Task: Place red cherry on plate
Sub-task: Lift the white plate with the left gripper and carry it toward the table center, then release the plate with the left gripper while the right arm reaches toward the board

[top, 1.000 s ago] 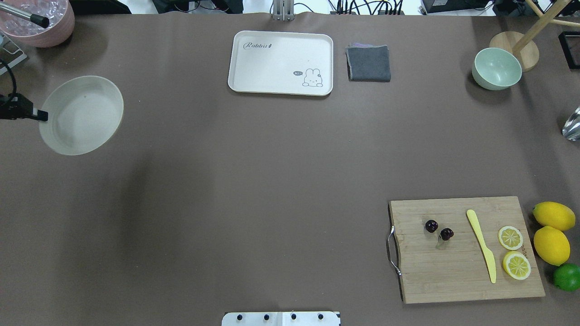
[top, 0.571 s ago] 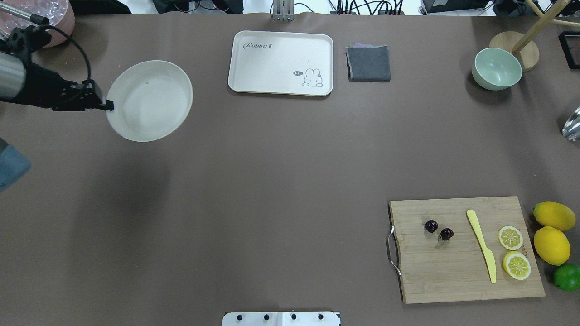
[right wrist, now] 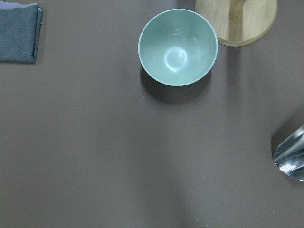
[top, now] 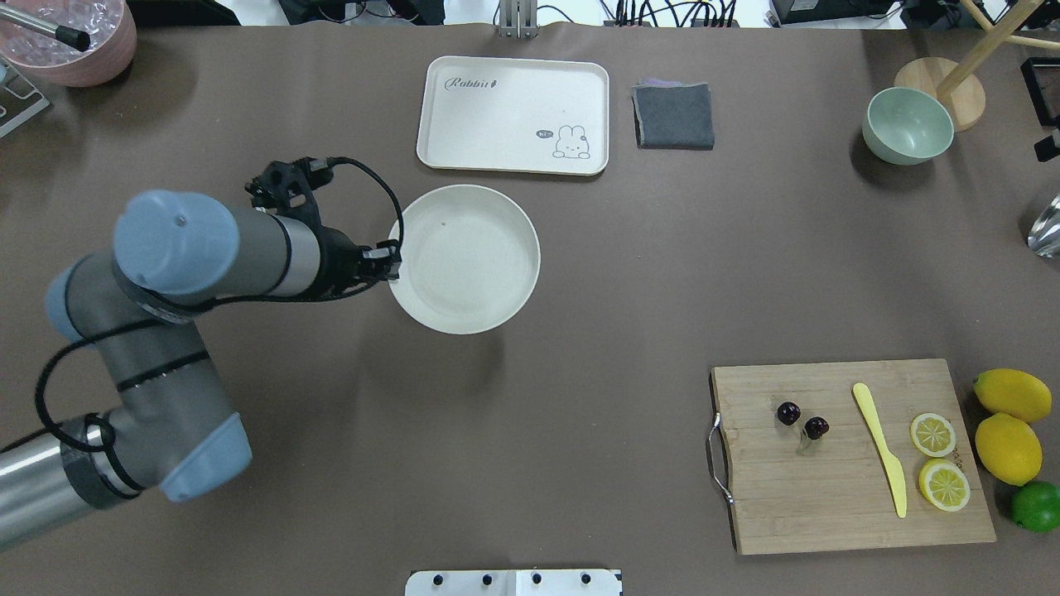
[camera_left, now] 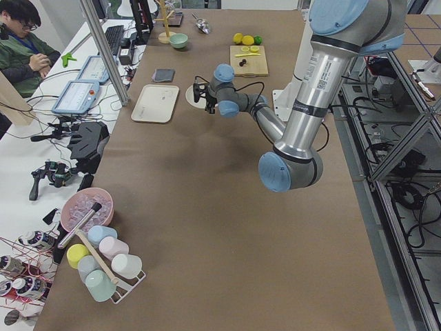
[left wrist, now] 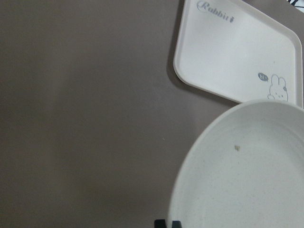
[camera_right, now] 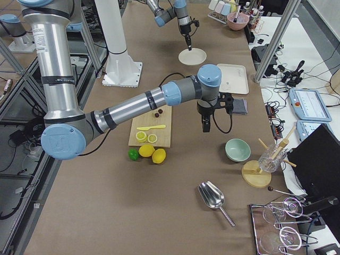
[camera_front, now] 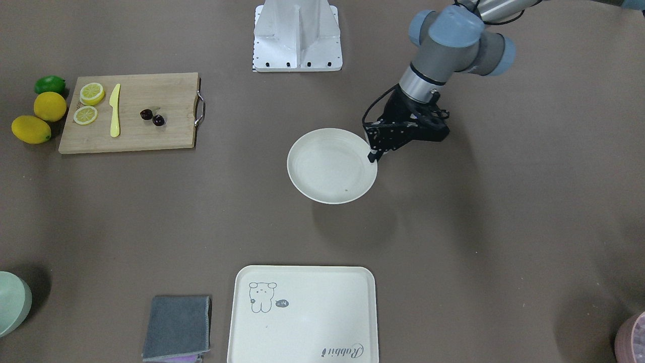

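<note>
The plate [top: 464, 258] is a round cream dish, held by its left rim in my left gripper [top: 389, 266], which is shut on it. The dish hangs over the table's middle, just in front of the rabbit tray, with its shadow offset on the cloth. The front-facing view shows the same grip [camera_front: 373, 156] on the plate [camera_front: 330, 171]. The red cherry [top: 788, 412], a dark pair on one stem, lies on the wooden cutting board [top: 828, 497] at the right front, far from both grippers. My right gripper [camera_right: 205, 126] hangs above the table near the green bowl; it is wide open.
A rabbit tray [top: 513, 116] and a grey cloth [top: 673, 116] lie at the back. The pale green bowl [top: 907, 124] stands back right. A yellow knife [top: 879, 447] and lemon slices [top: 933, 434] share the board; whole lemons [top: 1010, 447] and a lime [top: 1037, 507] lie beside it.
My left arm has carried the plate from the far left edge rightward to the middle of the table. The cherries and board have not moved.
</note>
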### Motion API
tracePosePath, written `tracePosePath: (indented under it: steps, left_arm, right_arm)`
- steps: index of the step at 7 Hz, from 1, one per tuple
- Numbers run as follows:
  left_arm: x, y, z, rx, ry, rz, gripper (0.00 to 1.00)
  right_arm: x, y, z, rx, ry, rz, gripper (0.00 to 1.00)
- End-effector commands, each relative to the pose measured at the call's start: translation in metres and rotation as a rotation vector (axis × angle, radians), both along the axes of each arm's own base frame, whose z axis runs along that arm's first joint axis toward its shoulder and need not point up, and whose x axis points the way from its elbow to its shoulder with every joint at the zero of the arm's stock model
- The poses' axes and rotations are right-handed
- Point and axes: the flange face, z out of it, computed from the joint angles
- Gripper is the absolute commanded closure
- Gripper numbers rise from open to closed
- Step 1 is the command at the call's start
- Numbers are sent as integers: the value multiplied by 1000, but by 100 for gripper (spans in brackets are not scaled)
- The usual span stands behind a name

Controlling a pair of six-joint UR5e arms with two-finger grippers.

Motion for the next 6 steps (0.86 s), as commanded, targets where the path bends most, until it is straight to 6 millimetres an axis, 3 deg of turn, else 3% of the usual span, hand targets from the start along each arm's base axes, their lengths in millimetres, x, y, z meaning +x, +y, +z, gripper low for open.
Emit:
tracePosePath:
  steps: [1, 3, 4, 5, 6]
  left_arm:
    - [62, 64, 4, -5, -25, -15, 100]
    - [89, 71, 12, -7, -56, -22, 100]
    - [91, 66, 16, -9, -67, -28, 100]
    - [85, 52, 6, -7, -52, -52, 84]
    - [77, 39, 5, -7, -50, -71, 15]
  right_arm:
    - [-35, 12, -36, -2, -23, -7, 0]
    - [-80, 23, -50, -17, -33, -57, 0]
    - [-89, 25, -50, 5, -34, -72, 0]
    - [-101, 28, -51, 7, -35, -95, 0]
    - [-112, 31, -53, -8, -39, -102, 0]
